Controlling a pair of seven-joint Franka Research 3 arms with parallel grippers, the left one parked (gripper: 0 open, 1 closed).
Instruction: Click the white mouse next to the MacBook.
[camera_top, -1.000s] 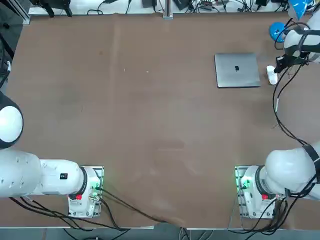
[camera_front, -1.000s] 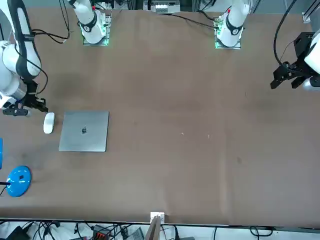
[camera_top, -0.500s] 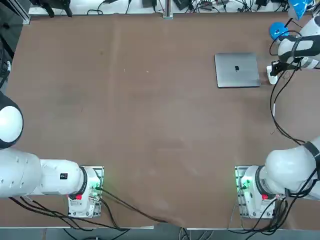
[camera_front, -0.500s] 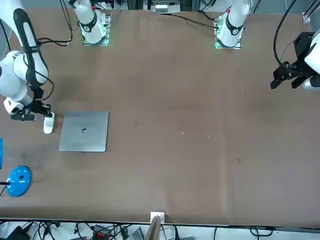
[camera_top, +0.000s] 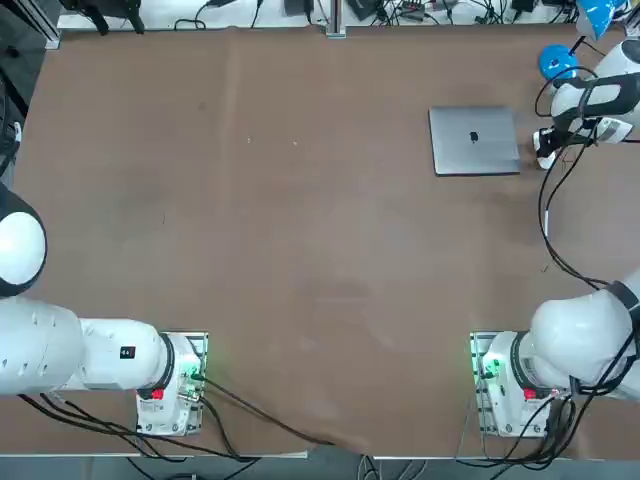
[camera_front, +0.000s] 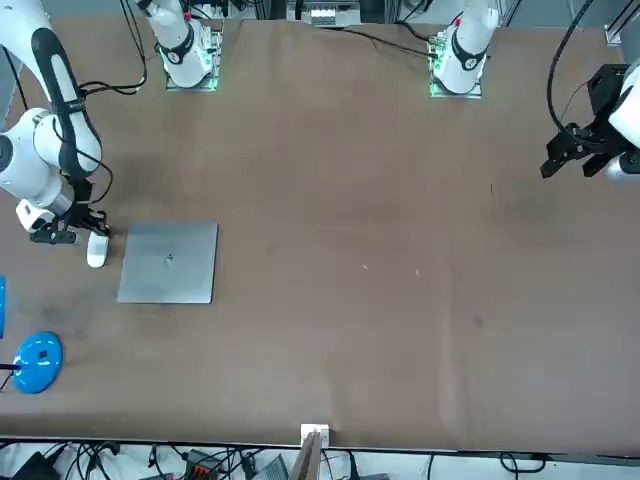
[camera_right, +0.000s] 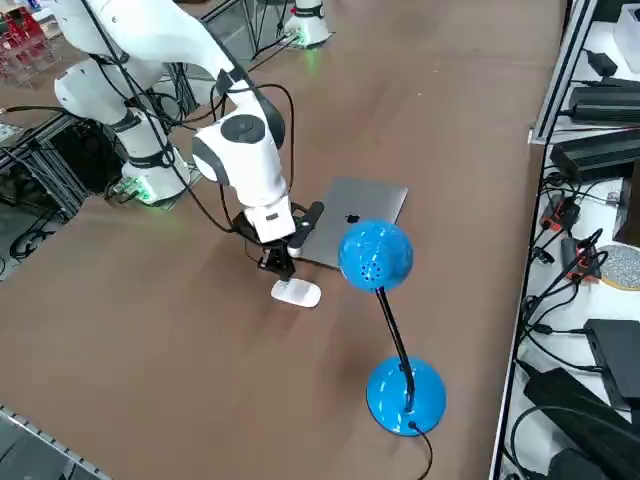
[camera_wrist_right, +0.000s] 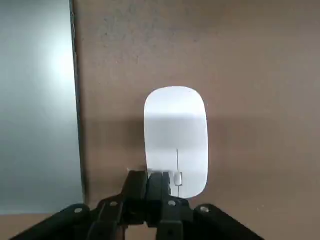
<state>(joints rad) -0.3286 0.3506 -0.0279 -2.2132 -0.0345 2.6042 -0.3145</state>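
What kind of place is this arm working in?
Probably a robotics lab: a white robot arm bolted to a brown table, loose black cables, and metal framing along the table edge.

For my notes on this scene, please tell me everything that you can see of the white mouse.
The white mouse is a smooth, glossy oval with a scroll wheel and a thin seam near one end. It lies flat on the brown table, beside the laptop, apart from it. The right gripper is at its wheel end; contact is unclear.
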